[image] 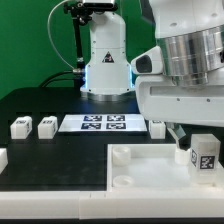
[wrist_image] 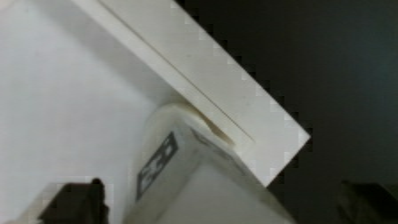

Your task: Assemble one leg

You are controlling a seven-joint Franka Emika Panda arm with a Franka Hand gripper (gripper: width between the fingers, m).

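A white leg [image: 205, 155] with a black-and-white tag stands upright at the corner of the white tabletop [image: 130, 175] on the exterior view's right. My gripper [image: 194, 140] hangs right over it. In the wrist view the leg [wrist_image: 199, 170] sits between my dark fingers [wrist_image: 75, 202], with a strip of tabletop [wrist_image: 71, 100] showing between one finger and the leg. The jaws stand apart around the leg. The leg's foot and the socket under it are hidden.
Two more legs [image: 20, 126] [image: 47, 125] lie on the black table at the exterior view's left, and another [image: 157, 127] beside the marker board [image: 105, 123]. The robot base [image: 105, 60] rises behind. The tabletop's raised rim [wrist_image: 214, 80] runs close past the leg.
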